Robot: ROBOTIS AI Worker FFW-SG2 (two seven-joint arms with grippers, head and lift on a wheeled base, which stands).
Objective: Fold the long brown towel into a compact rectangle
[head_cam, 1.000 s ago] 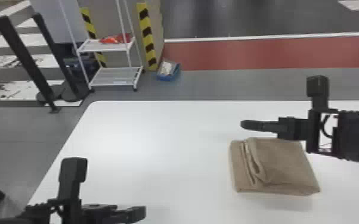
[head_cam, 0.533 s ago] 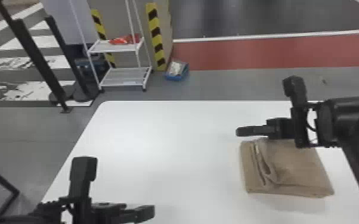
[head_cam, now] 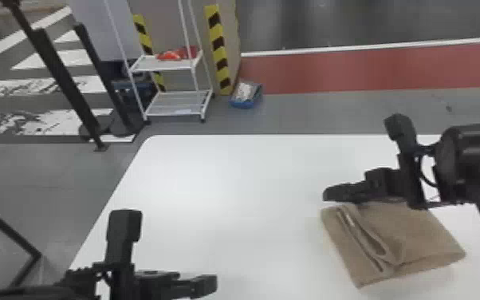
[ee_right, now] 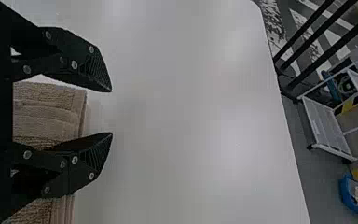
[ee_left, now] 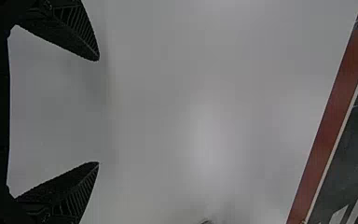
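While the right gripper (head_cam: 331, 194), jaws apart, partly blocks the far edge of the folded towel (head_cam: 422, 239) at right, the left gripper (head_cam: 207, 284) gapes near left; far left stands a white rack (head_cam: 175, 112).

Bright, soft glare on white tabletop (head_cam: 219, 195)

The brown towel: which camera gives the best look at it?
The head view, where the towel lies nearly whole, its folds plain. The right wrist view catches parts of it, partly hidden by the right gripper; the left wrist view looks onto the white tabletop.
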